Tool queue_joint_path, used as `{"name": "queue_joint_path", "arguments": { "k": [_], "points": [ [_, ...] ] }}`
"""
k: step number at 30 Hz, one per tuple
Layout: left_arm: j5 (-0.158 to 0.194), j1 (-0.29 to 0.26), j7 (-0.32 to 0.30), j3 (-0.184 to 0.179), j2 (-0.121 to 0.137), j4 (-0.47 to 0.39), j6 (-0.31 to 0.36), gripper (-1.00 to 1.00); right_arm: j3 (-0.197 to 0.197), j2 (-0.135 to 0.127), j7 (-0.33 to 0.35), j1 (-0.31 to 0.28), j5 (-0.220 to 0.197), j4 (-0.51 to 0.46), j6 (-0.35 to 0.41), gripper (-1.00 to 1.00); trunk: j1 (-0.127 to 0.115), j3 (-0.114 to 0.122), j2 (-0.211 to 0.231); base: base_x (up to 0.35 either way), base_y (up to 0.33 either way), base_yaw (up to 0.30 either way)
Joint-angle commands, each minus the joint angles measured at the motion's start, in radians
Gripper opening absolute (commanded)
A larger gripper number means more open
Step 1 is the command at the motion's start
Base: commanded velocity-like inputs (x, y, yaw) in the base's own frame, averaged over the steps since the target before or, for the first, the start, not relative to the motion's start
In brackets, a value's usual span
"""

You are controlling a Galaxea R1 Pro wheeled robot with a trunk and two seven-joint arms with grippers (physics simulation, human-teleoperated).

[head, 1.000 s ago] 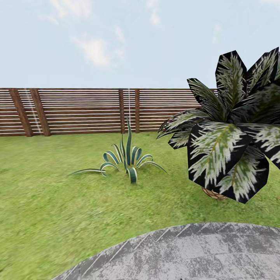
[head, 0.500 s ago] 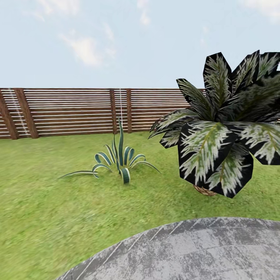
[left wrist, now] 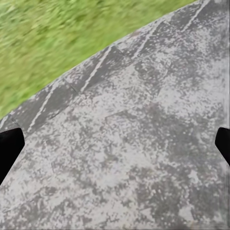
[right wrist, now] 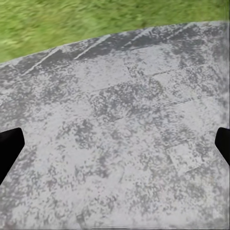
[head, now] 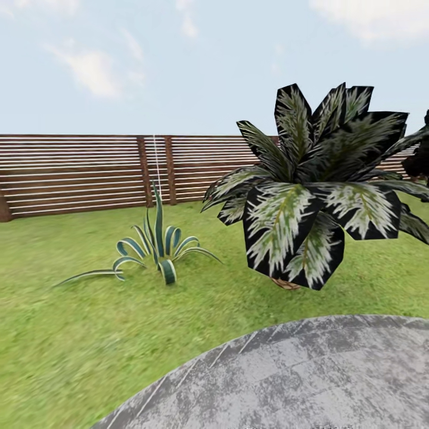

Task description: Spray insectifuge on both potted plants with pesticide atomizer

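Risk for us is searching blind: our left gripper and right gripper hang spread and empty over the patio, atomizer and potted plants unseen, so we might mistake the agave or palm for targets.

No readable text, labels, brands, numbers or signs anywhere. Fence, lawn, stone patio and plant leaves all unmarked; both wrist views likewise carry no print.
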Motion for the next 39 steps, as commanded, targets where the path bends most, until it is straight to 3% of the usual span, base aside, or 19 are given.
{"name": "queue_joint_path", "arguments": {
  "k": [1, 22, 39],
  "points": [
    [-0.003, 0.000, -0.001, -0.001, 0.000, 0.000, -0.003, 1.00, 0.001, -0.001, -0.002, -0.001, 0.000, 0.001, -0.003, 1.00, 0.000, -0.002, -0.001, 0.000, 0.000, -0.299],
    [-0.002, 0.003, 0.000, 0.001, 0.006, 0.000, -0.003, 1.00, 0.000, -0.001, -0.002, -0.001, -0.001, 0.025, -0.002, 1.00, 0.000, -0.014, -0.001, -0.043, 0.082, -0.296],
    [0.005, 0.003, 0.002, 0.009, 0.005, 0.006, -0.003, 1.00, -0.003, -0.003, -0.003, -0.001, -0.001, 0.027, -0.002, 1.00, 0.065, -0.078, -0.120, 0.000, 0.000, -0.294]
  ]
}}
